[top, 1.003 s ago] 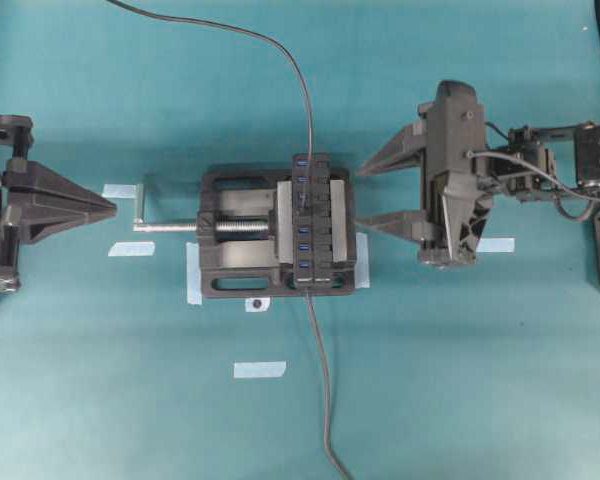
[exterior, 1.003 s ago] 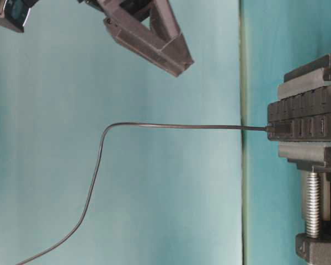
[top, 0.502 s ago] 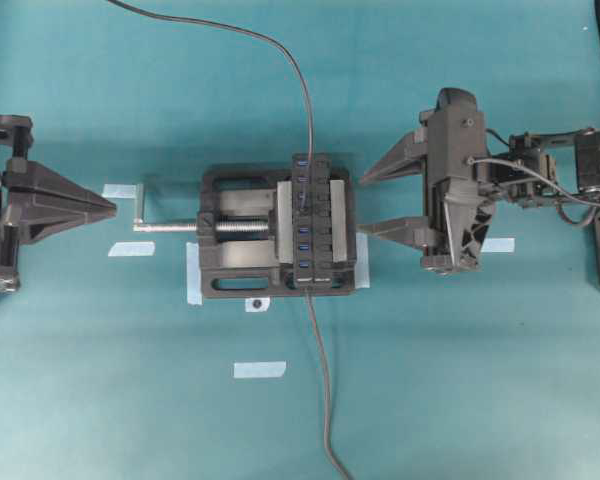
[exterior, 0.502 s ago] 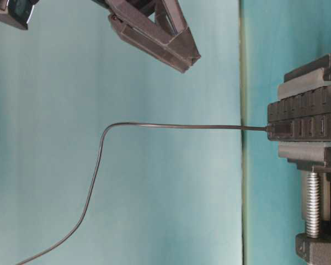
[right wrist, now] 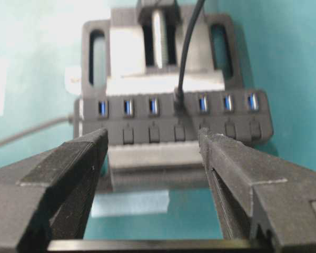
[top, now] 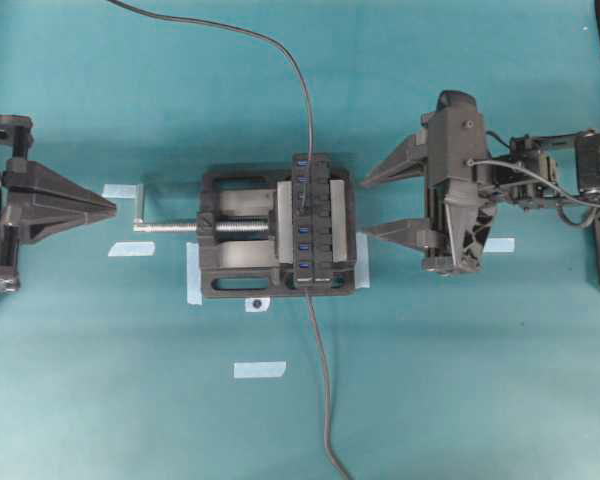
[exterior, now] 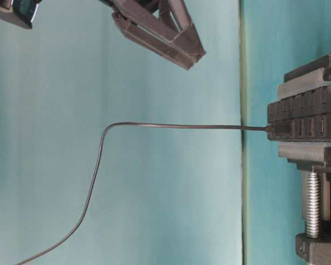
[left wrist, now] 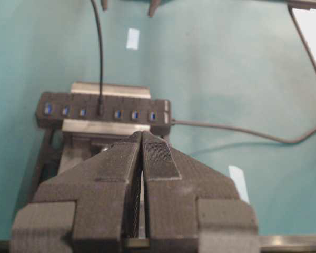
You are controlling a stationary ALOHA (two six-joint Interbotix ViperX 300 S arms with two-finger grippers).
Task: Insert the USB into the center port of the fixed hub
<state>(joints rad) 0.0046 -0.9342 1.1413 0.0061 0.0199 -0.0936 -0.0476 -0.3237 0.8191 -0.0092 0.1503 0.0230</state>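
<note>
The plug [right wrist: 179, 99] already sits in the middle slot [right wrist: 179, 105] of the hub [right wrist: 171, 118], with three blue slots showing to either side of it in the right wrist view, so the job looks done and the risk now is undoing it. The thin cable [top: 298, 80] rises from the plug and trails off to the upper left of the overhead view; a jaw snagging it, or brushing the plug from the side, could tilt or pull the plug out. The hub is clamped in the black vise [top: 235, 245] at the centre of the worktop [top: 460, 400], so it should not shift itself. The right gripper [top: 362, 204] has its jaws spread wide and empty, hovering just to the right of the hub in the overhead view; from its own camera the plug lies ahead of the jaws and between their tips, not touched by either. The left gripper [top: 112, 206] sits at the far left edge, well apart from the vise, its jaws pressed together on nothing.
</note>
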